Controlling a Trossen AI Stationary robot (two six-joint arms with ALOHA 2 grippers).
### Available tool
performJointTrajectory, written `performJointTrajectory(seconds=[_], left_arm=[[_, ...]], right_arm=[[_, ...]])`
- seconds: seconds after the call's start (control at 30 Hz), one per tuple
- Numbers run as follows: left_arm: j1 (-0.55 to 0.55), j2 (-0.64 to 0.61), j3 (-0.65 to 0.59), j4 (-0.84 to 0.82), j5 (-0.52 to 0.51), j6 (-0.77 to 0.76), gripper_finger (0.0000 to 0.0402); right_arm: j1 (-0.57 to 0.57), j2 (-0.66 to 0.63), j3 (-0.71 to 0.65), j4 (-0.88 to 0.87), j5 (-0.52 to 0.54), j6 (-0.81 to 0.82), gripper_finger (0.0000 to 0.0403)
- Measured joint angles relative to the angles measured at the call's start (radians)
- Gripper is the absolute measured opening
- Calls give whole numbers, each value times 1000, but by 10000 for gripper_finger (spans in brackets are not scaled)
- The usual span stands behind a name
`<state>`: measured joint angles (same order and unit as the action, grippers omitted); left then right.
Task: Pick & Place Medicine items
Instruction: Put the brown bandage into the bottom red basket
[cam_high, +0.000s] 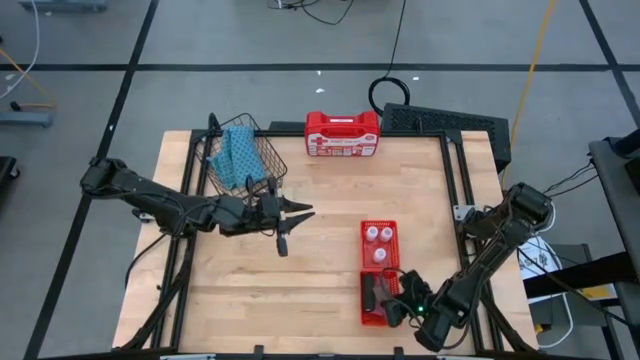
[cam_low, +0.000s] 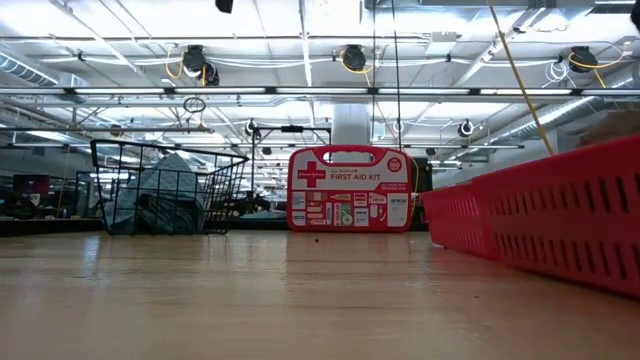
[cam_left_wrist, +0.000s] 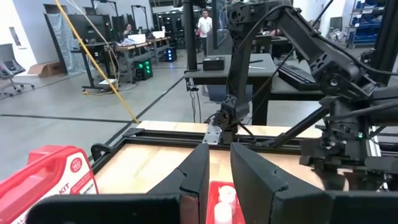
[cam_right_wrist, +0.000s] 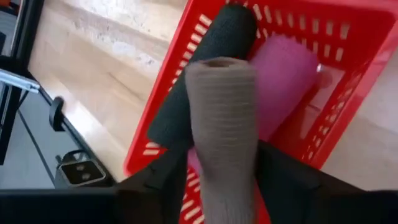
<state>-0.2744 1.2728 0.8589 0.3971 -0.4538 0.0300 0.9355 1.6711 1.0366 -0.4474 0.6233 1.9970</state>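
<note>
R arm folded low at the counter (cam_high: 260, 290) front-right corner, right pincer (cam_right_wrist: 217, 180) over the near red tray (cam_high: 377, 300), opening around the brown roll (cam_right_wrist: 222, 118), upright just above the tray. Black roll (cam_right_wrist: 205, 74) and pink roll (cam_right_wrist: 289, 81) lie side by side in that tray, touching. Three white bottles (cam_high: 379, 243) sit in the far red tray (cam_high: 364, 245), which abuts the near one. L arm stretched out flat from counter's left edge, left pincer (cam_high: 293, 215) mid-counter beside the wire basket (cam_high: 262, 160), fingers spread apart, nothing held. Blue cloth (cam_high: 238, 152) in basket. First-aid case (cam_high: 342, 134) at back edge, prob. upright.
</note>
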Motion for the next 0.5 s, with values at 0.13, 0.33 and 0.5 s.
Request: performJointTrajectory(seconds=[0.13,0.33,0.5], left_arm=[[0,0,0,-11,0,-8,74],[0,0,0,-29,8,-39,74],[8,1,-1,-43,7,-137,74]], right_arm=[[0,-16,-42,50,3,3,201],[0,-65,-66,69,11,-6,222],[-6,-138,-66,63,64,-103,216]])
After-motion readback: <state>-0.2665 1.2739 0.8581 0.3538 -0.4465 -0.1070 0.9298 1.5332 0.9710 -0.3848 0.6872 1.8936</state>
